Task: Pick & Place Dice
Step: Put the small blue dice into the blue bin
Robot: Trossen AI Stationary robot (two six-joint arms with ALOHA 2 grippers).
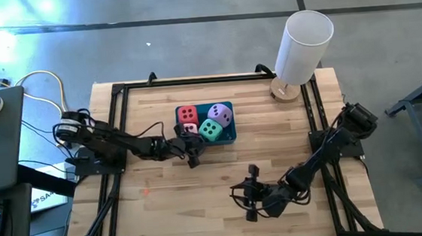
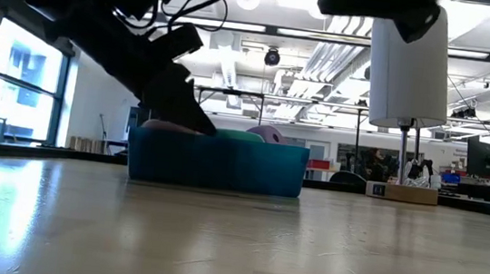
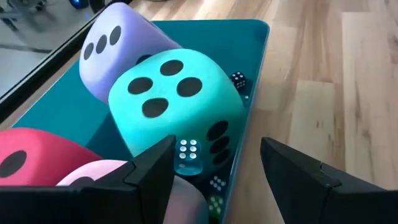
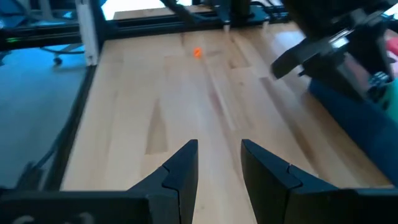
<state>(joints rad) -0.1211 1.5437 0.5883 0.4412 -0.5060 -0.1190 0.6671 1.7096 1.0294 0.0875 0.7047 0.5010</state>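
A blue bin (image 1: 232, 138) (image 2: 224, 164) (image 3: 258, 68) sits at the table's middle. It holds four foam dice: red (image 1: 186, 113) (image 3: 28, 155), pink (image 1: 190, 128) (image 3: 93, 171), purple (image 1: 224, 115) (image 3: 118, 43) and teal-green (image 1: 210, 130) (image 3: 174, 93). The teal-green one leans on the purple one. Several tiny dice (image 3: 188, 155) lie on the bin's floor. My left gripper (image 1: 193, 157) (image 3: 214, 168) is open at the bin's near left corner, one finger over the pink die and one outside the wall. My right gripper (image 1: 245, 193) (image 4: 219, 155) waits near the table's near edge, open and holding nothing.
A white cylinder on a wooden base (image 1: 303, 39) (image 2: 407, 72) stands at the far right corner. A small orange speck (image 1: 147, 189) (image 4: 196, 52) lies on the wood left of centre. Black frame rails (image 1: 114, 133) run along both sides. Bare wood spans the near half.
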